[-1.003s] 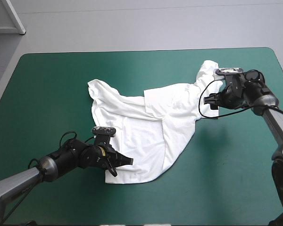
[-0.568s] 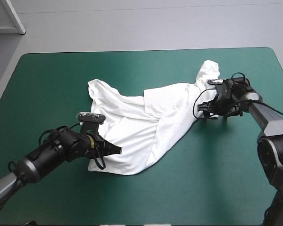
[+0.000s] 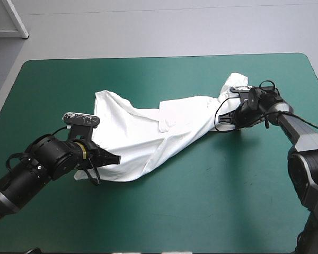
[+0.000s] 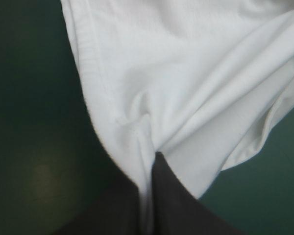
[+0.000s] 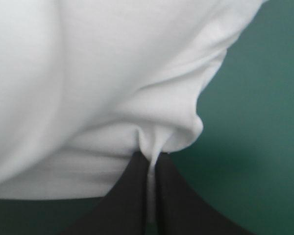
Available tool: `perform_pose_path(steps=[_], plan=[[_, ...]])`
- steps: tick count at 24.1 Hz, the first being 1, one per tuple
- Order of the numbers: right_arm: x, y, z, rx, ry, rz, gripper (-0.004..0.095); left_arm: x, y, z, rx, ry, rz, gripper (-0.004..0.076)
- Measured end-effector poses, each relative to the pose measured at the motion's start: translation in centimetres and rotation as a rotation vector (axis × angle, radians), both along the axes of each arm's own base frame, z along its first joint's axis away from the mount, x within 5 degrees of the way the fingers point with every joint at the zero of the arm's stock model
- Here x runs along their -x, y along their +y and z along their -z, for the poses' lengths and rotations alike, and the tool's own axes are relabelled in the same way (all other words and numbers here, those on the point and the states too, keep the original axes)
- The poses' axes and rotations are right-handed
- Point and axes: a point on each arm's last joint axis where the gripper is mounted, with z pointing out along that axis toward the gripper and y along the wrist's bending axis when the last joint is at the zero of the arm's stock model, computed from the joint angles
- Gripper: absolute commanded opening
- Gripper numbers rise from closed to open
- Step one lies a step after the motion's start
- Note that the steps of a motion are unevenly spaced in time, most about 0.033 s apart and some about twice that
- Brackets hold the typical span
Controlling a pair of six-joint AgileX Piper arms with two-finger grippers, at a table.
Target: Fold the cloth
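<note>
High view: left gripper (image 3: 115, 158) has dragged its hem corner toward the table's left edge since earlier. T-shirt (image 3: 159, 127) now stretches mid-table as a slanted band to the right gripper (image 3: 225, 117). Looks like tensioning, no fold yet. Only the right gripper sits low over the teal-green cover (image 3: 228, 201). Left wrist view: black fingers (image 4: 171, 196) pinch the hem. Right wrist view: fingers (image 5: 132, 191) clamp a gathered edge.
</note>
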Motion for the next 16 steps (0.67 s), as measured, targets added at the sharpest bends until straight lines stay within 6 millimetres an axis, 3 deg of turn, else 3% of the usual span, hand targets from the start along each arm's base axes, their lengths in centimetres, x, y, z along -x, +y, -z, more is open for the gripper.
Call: perform_pose_path(steps=[3,5,8,9,10,16], plan=[[1.6,-0.8,-2.0,0.05,0.033,0.012,-0.0018,0.0,0.8,-2.4,-0.034,-0.072,-0.02,-0.001],[3.0,-1.9,-5.0,0.063,-0.013,0.041,-0.0018,0.2,1.5,-4.6,-0.048,-0.138,-0.04,-0.001],[7.6,-4.8,-13.1,0.068,-0.206,0.119,-0.0018,0.9,3.1,-9.6,-0.071,-0.29,-0.084,-0.001],[9.0,-5.3,-14.9,0.073,-0.259,0.132,-0.0018,1.0,3.5,-10.9,-0.078,-0.334,-0.087,-0.001],[11.7,-6.0,-18.2,0.086,-0.365,0.157,-0.0018,1.4,4.1,-13.1,-0.077,-0.404,-0.086,-0.001],[21.9,-7.9,-28.6,0.157,-0.765,0.273,-0.0018,3.7,6.5,-19.8,-0.05,-0.642,-0.106,-0.001]])
